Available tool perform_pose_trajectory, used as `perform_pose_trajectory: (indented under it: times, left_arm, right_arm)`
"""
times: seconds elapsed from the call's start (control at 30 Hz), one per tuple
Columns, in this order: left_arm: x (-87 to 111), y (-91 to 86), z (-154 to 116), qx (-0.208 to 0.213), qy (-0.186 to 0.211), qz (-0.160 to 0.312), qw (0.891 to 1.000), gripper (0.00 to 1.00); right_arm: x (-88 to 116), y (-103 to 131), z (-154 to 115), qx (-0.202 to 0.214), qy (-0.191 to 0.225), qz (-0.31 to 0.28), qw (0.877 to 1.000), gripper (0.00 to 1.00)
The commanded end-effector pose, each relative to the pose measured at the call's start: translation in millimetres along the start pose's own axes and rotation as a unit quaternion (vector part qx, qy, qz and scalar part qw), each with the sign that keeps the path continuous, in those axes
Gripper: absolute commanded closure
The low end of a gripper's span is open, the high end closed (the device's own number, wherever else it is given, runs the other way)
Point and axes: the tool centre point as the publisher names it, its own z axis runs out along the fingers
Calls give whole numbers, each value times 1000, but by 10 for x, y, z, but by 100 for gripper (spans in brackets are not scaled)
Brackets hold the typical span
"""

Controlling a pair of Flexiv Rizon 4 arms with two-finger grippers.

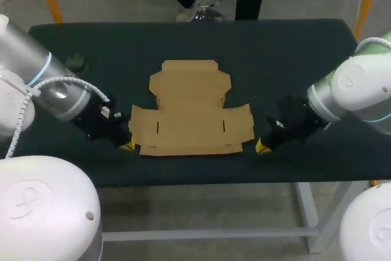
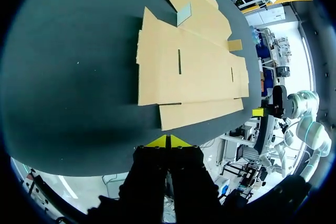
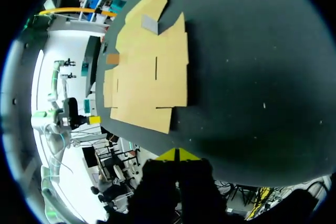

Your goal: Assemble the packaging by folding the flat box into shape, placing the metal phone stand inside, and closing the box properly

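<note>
- Flat box [image 1: 190,109]: frame centre, unfolded; all folding, loading and closing outstanding.
- Left gripper [image 1: 127,146]: tips pressed together, beside box's lower-left corner.
- Right gripper [image 1: 263,147]: tips pressed together, beside lower-right corner.
- Phone stand: not seen.

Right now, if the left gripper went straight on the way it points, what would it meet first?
Probably the flat cardboard box: its nearest flap lies just ahead of the shut left gripper, past a strip of bare table. Height is unclear, so it might pass over the sheet.
</note>
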Motion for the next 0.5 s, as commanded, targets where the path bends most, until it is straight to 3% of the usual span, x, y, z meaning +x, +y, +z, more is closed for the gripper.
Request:
perform_pose_trajectory:
  times: [0.03,0.5]
  left_arm:
    - [-10,-31,66,-4,1,1,1000,100]
    - [-85,-30,213,-8,24,13,1000,100]
  right_arm:
    - [-65,18,71,1,13,1,1000,100]
    - [-53,128,272,-7,16,2,1000,100]
